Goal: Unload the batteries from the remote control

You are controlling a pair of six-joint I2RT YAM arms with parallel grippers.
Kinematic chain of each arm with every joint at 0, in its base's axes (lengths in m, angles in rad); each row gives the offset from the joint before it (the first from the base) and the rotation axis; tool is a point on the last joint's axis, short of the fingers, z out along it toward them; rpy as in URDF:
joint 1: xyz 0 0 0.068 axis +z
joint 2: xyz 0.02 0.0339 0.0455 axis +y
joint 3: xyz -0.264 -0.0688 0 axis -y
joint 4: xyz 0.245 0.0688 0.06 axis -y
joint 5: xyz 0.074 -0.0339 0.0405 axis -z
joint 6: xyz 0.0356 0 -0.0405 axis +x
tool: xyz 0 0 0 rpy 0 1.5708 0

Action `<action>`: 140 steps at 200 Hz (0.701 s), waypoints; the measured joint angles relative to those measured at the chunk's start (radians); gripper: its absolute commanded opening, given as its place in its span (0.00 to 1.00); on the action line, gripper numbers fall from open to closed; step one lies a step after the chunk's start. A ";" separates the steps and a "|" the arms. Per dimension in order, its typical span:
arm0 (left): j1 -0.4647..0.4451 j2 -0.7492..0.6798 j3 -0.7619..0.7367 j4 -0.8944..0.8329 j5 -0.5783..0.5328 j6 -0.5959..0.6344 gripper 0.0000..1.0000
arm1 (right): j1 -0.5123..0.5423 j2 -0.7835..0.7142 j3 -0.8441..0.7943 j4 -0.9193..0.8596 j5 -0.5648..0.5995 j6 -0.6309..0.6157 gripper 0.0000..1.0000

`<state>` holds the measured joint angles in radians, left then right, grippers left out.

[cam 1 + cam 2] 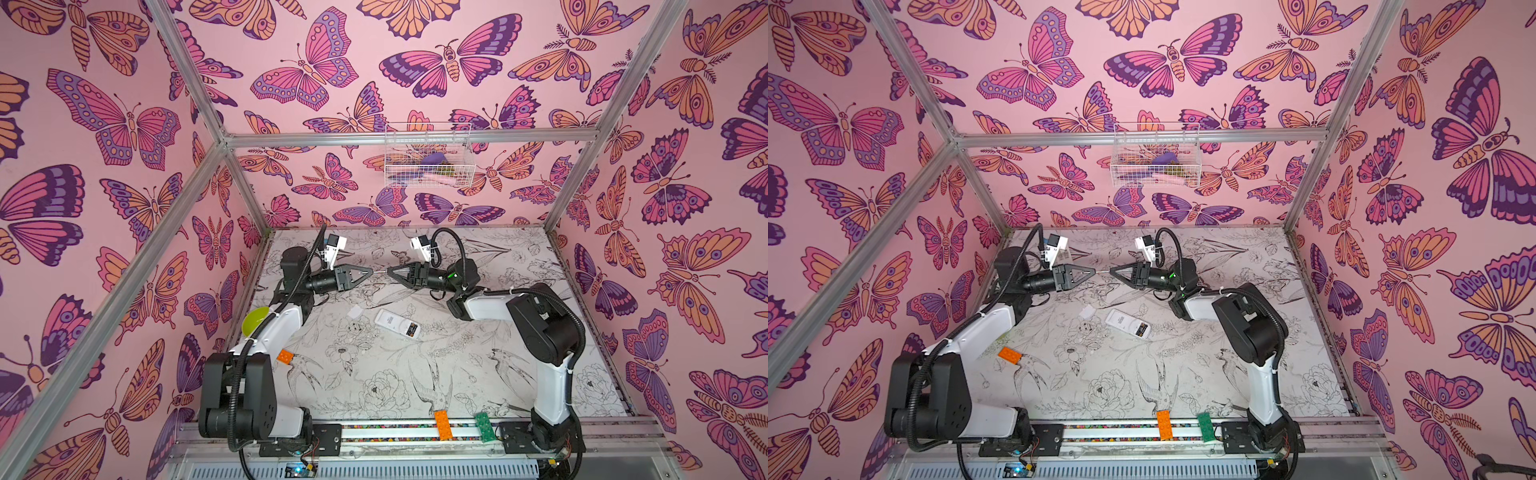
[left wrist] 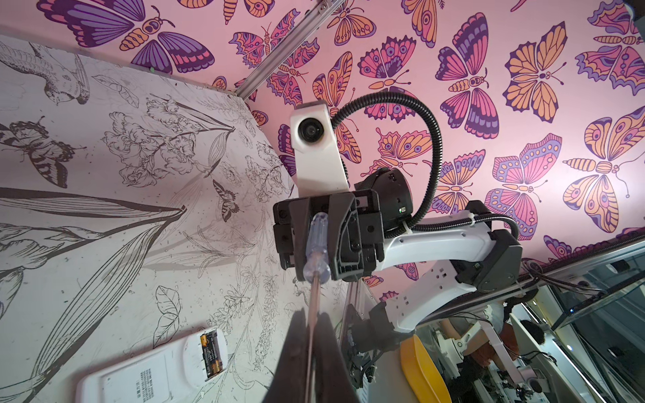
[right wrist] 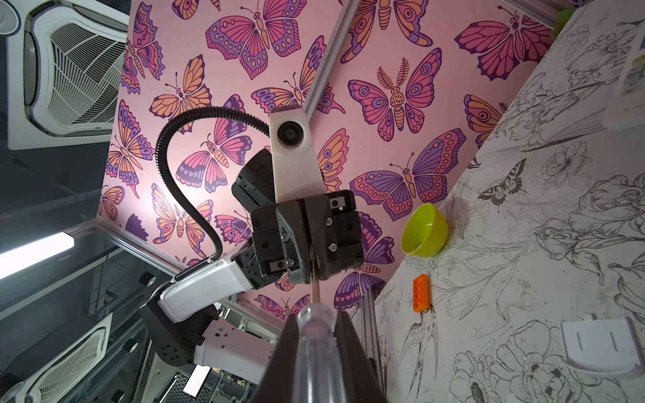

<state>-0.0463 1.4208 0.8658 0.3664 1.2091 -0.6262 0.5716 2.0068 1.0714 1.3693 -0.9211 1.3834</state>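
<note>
The batteries [image 2: 211, 354] — black cells with gold-orange ends — lie in the open bay of the white remote [image 1: 397, 324], mid-tabletop. They should be light, rigid, slick and apt to roll; lever up an end, then pinch mid-body. Farther back, the left claw [image 1: 371, 272] clamps the screwdriver [image 2: 316, 244] shaft — the right claw [image 1: 387, 272] its clear handle.

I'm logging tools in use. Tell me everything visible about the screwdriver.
The screwdriver is slim, with a clear plastic-looking handle and a thin metal shaft. It hangs roughly level above the table, spanning both grippers: the right gripper grips the handle, the left gripper is shut on the shaft. Nothing else touches it.
</note>
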 measured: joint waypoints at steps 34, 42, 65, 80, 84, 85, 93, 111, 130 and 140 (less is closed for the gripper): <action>0.003 0.004 -0.002 -0.005 -0.016 0.024 0.58 | -0.010 -0.020 -0.056 0.004 -0.002 -0.013 0.00; 0.009 0.003 -0.002 -0.012 -0.024 0.043 0.61 | -0.022 -0.031 -0.084 0.003 -0.002 -0.020 0.00; 0.023 0.003 0.001 -0.066 -0.031 0.106 0.65 | -0.080 -0.082 -0.194 0.000 0.000 -0.031 0.00; 0.028 0.003 0.014 -0.119 -0.031 0.163 0.68 | -0.123 -0.130 -0.274 -0.004 0.000 -0.045 0.00; 0.028 0.003 0.020 -0.137 -0.032 0.188 0.70 | -0.138 -0.145 -0.297 -0.004 -0.002 -0.047 0.00; 0.028 0.003 0.021 -0.140 -0.031 0.195 0.70 | -0.140 -0.148 -0.301 -0.005 -0.002 -0.047 0.00; 0.028 0.003 0.037 -0.175 -0.031 0.232 0.74 | -0.168 -0.182 -0.348 -0.004 -0.002 -0.050 0.00; 0.028 0.009 0.091 -0.262 -0.030 0.338 0.78 | -0.227 -0.244 -0.428 -0.004 -0.014 -0.054 0.00; 0.027 0.035 0.159 -0.355 -0.028 0.459 0.80 | -0.287 -0.306 -0.499 -0.008 -0.031 -0.062 0.00; 0.023 0.056 0.198 -0.418 -0.035 0.543 0.81 | -0.319 -0.348 -0.533 -0.031 -0.043 -0.079 0.00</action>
<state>-0.0231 1.4773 1.0637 -0.0517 1.1740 -0.0830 0.2531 1.6585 0.5388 1.3384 -0.9642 1.3048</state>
